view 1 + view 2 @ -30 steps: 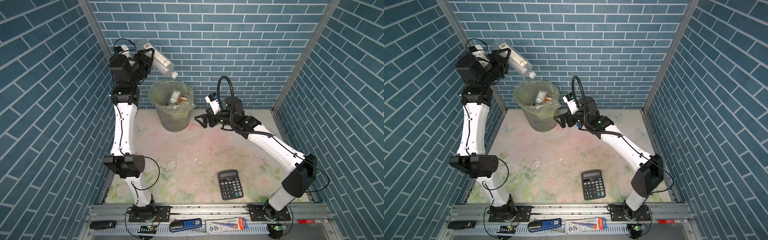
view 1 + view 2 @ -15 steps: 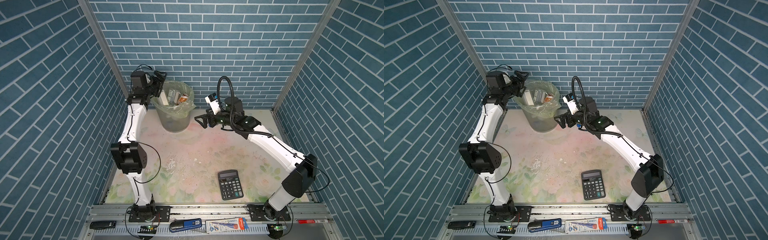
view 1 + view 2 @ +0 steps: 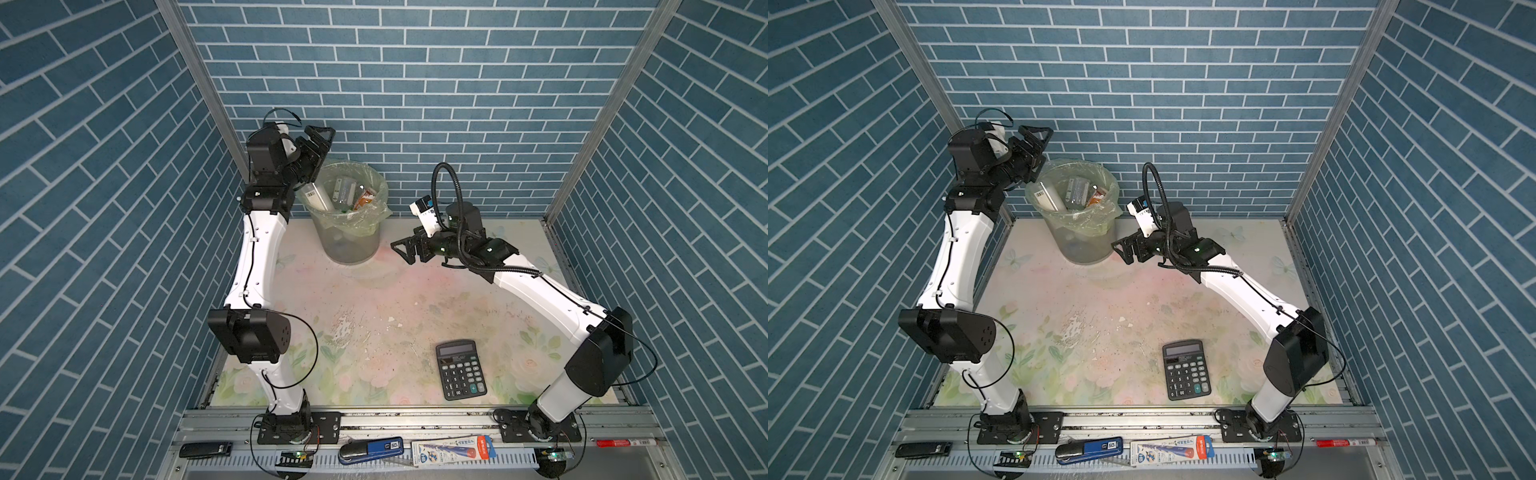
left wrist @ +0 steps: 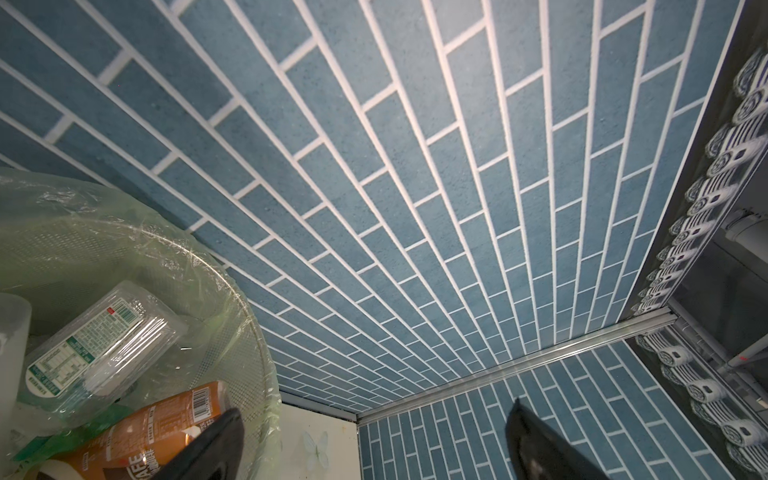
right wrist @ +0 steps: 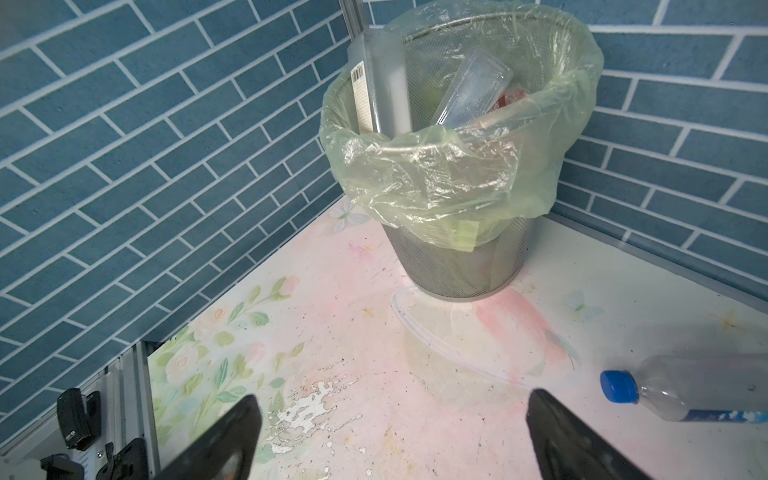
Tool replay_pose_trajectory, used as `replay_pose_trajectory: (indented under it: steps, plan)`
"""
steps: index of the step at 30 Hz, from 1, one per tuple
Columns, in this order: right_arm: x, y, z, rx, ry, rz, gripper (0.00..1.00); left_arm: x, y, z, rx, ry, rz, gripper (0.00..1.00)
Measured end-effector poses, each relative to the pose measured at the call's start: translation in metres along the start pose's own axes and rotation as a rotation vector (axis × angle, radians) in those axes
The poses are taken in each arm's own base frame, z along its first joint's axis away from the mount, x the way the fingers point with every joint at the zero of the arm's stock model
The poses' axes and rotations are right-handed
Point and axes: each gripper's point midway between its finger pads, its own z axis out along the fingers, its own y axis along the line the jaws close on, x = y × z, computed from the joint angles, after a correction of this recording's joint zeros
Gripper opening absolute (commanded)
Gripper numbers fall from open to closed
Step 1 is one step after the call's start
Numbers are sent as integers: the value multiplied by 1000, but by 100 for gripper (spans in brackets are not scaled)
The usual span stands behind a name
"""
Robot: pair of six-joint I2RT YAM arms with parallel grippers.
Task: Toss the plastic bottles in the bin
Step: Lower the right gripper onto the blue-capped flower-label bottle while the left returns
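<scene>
The left end effector (image 3: 319, 143) hangs with its fingers (image 4: 208, 453) spread wide and empty over the 10 o'clock edge of the bin (image 3: 353, 245), which stands at 11 o'clock on the floral bench (image 3: 374, 299). The right end effector (image 3: 402, 251), likewise agape and holding nothing, hovers well above the bench at the bin's 3 o'clock, clear of its wall.

Inside the bag-lined bin, a frosted bottle (image 5: 382, 83) leans on the rim, showing a barcode and a strip of print too small to read. A clear bottle (image 4: 99, 340) carries a green-and-white nutrition panel, its figures illegible. A brown bottle (image 4: 158, 419) bears a barcode and large white letters that seem to end in "FEE", the rest blocked by a finger. The lower layers blur behind the bag and mesh.

A blue-capped bottle (image 5: 685, 395) lies on its side on the bench, apart from the bin. Only the right wrist camera shows it, and the frame cuts off its base and most of its blue-and-white label.

A black calculator (image 3: 460, 370) rests at 5 o'clock on the bench, its brand line unreadable.
</scene>
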Motion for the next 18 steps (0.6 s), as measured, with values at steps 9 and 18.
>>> replay_pose_trajectory:
  steps: [9,18]
  plan:
    - [-4,-50,-32,158,-42,95,99,93,-35,0,14,149,151,99]
    - [19,-161,-69,434,-40,318,99,205,-22,-2,-23,323,316,99]
